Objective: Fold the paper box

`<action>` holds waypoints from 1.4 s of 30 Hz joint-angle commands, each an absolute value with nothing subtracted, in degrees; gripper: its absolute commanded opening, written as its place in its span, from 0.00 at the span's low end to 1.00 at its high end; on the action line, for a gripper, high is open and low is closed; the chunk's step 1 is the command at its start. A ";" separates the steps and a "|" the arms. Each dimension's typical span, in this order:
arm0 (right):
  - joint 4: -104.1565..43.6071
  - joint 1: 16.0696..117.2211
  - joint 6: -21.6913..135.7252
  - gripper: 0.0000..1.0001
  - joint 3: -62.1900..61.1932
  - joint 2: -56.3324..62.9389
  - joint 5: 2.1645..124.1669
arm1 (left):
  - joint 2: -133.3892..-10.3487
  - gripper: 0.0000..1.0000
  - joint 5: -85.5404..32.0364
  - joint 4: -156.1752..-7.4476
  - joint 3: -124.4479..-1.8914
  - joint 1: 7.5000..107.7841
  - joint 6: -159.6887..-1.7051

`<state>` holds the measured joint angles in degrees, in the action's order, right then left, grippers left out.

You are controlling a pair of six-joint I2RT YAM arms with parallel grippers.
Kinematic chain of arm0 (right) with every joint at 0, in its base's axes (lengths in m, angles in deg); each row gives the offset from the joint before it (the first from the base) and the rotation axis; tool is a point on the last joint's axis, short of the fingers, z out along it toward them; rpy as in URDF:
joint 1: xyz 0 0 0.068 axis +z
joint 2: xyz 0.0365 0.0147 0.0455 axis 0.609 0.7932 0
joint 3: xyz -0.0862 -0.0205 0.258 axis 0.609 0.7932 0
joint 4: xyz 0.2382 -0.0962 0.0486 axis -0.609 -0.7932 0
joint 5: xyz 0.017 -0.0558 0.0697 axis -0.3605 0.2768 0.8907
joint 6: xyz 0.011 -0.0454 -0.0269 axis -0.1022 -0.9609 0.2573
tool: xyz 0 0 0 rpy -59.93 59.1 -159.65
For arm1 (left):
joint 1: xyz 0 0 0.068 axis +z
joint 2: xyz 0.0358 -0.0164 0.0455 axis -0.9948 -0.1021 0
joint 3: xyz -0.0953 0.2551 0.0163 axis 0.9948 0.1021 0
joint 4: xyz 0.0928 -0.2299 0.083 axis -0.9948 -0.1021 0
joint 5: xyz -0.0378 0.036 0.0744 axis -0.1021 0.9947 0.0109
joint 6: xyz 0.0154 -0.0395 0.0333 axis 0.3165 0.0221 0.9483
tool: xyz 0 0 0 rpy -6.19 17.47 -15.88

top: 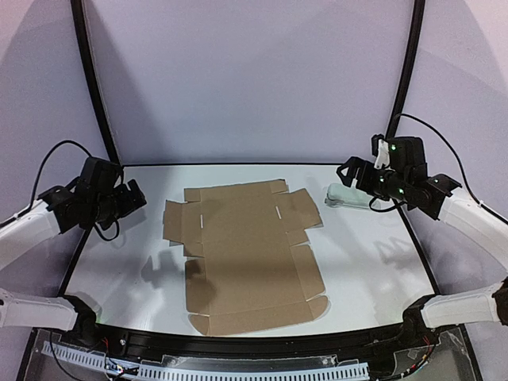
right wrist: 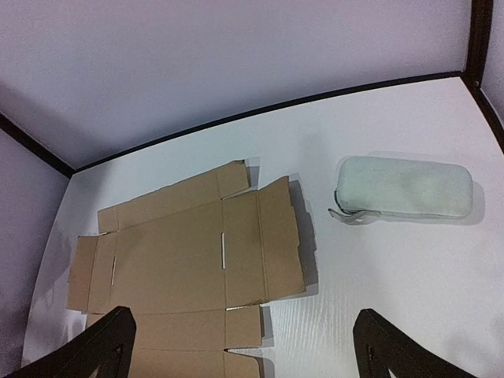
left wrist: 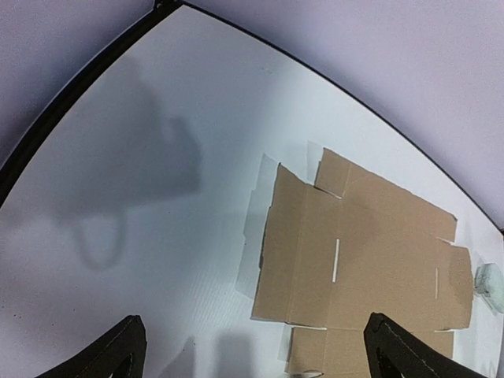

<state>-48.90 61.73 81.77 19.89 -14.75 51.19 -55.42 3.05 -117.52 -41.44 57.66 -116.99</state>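
- Top external view: the paper box [top: 246, 254] is lying flat and unfolded in the middle of the white table [top: 119, 270], with its flaps spread and no wall raised. The left gripper [top: 131, 198] is hovering off its left edge. The right gripper [top: 349, 173] is hovering off its far right corner, near a pale pouch [top: 347, 196]. Both are gaping wide and holding nothing.
- Left wrist view: the left gripper [left wrist: 256, 350] is showing its fingers spread fully apart, with only table and cardboard between them. The paper box [left wrist: 370, 260] is lying ahead and to the right. To my eye, the opening fold is calling for a low approach under a side flap's free edge while the other arm is pinning the centre panel.
- Right wrist view: the right gripper [right wrist: 248, 346] is likewise standing wide and empty over the sheet. The paper box [right wrist: 189, 260] is forming no container yet, so nothing is sitting in it. The pale pouch [right wrist: 405, 189] is lying near it but apart, and whether it is holding anything I cannot tell.
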 commanded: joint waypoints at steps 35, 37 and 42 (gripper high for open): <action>-42.13 61.77 78.90 0.98 17.35 -11.51 66.54 | -102.51 0.74 -37.15 -86.96 -50.82 68.66 -103.60; -41.68 61.78 79.03 0.98 17.66 -12.25 66.65 | -103.59 0.60 -39.14 -85.79 -51.31 68.68 -103.84; -39.52 61.77 79.03 0.98 19.54 -14.49 67.12 | -104.21 0.09 -45.81 -77.56 -50.23 68.79 -103.73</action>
